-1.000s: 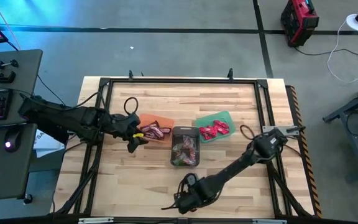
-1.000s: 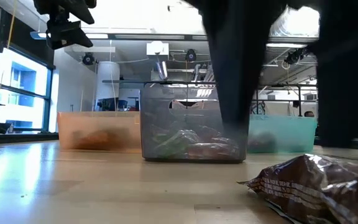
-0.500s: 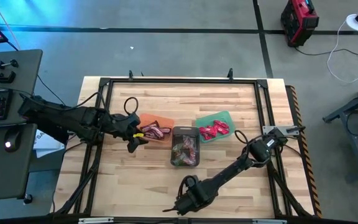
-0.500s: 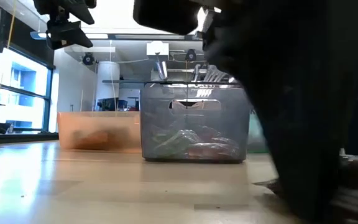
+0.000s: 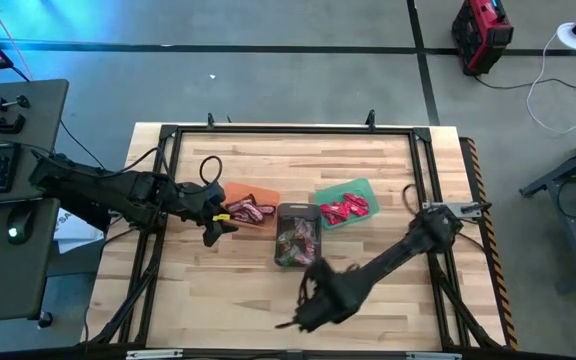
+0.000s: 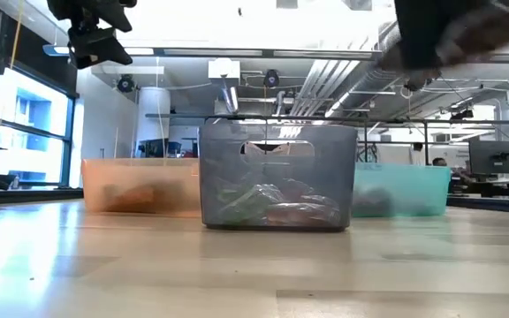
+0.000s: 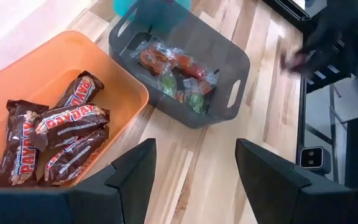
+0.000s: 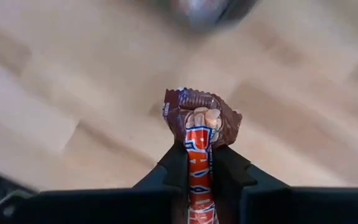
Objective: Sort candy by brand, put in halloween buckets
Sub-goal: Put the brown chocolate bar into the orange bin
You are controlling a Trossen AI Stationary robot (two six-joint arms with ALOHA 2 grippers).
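From my station I see the right tool (image 8: 199, 163) pinching a brown PayDay bar (image 8: 199, 127) between its fingers, held clear above the bare wood of the table (image 5: 368, 160) near its front edge, in front of the dark grey bucket (image 5: 297, 235). That grey bucket sits in the middle of the row with small green and red wrapped pieces (image 7: 179, 78) inside. Just beside it on the left is the orange bucket (image 7: 126, 93) holding several PayDay bars (image 7: 61, 134), and on the other side the green bucket (image 5: 345, 205) with red-wrapped candy (image 5: 343, 209). The left tool (image 7: 194, 171) hangs over the orange bucket with its fingers spread and nothing between them.
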